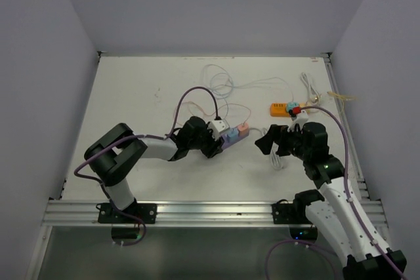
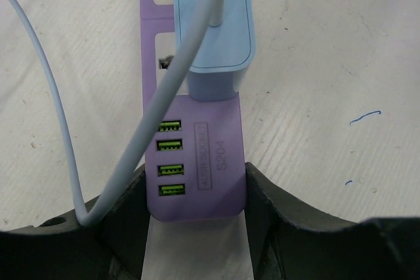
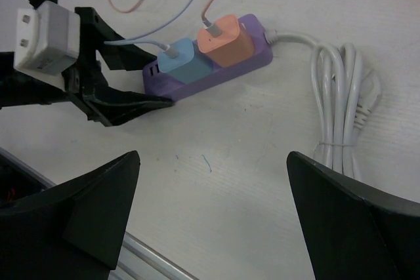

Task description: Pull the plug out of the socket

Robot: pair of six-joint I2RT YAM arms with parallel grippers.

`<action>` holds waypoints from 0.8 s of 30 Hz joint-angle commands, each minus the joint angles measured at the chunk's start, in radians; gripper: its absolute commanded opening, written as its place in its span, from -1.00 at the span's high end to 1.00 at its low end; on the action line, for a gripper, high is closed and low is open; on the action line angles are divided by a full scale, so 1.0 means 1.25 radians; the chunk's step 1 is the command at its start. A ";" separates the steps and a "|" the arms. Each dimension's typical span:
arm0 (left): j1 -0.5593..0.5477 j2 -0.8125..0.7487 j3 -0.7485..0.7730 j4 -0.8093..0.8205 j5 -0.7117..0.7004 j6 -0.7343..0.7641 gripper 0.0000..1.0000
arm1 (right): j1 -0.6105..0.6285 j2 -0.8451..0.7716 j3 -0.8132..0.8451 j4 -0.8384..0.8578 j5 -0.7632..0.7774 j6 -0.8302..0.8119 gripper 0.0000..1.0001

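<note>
My left jaws are clamped on the USB end of the purple socket strip [image 2: 197, 155], one black finger [image 2: 266, 218] pressed to each side of it. My right jaws stand wide apart with nothing between them, hovering on the near side of the strip, clear of it.

The blue plug [image 2: 213, 27] sits seated in the strip just beyond the USB ports. The orange plug [image 3: 225, 39] sits seated right beside it, toward the strip's cord end. Both stand upright, and their thin leads [image 1: 220, 86] loop off beyond the strip toward the back wall.

From the cord end a white cable coil [image 3: 341, 103] lies bundled, near the strip. An orange socket strip with a teal plug in it rests farther off on that side.

Bare counter [image 3: 249, 162] lies between the strip and my right jaws. The counter is white and scuffed, with a blue pen mark [image 2: 364, 117]. The aluminium rail [image 1: 210, 211] at the near edge and the plain grey walls [image 1: 39, 63] all stand well apart from the strip.
</note>
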 commanded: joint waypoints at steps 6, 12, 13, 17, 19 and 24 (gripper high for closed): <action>-0.015 0.076 0.029 -0.089 0.027 -0.029 0.54 | 0.099 0.034 -0.096 0.275 0.206 -0.033 -0.98; -0.016 0.085 0.042 -0.146 0.004 -0.014 0.59 | 0.117 0.174 -0.076 0.356 0.251 -0.048 -0.88; -0.015 0.083 0.044 -0.151 0.000 -0.014 0.59 | 0.117 0.194 -0.072 0.364 0.251 -0.049 -0.86; -0.015 0.088 0.042 -0.167 -0.011 -0.013 0.59 | 0.155 0.262 -0.046 0.396 0.251 -0.057 -0.73; -0.015 0.094 0.045 -0.170 -0.011 -0.013 0.60 | 0.191 0.271 -0.041 0.404 0.283 -0.066 -0.66; -0.017 0.108 0.047 -0.173 -0.005 -0.013 0.60 | 0.223 0.316 -0.024 0.421 0.282 -0.057 -0.53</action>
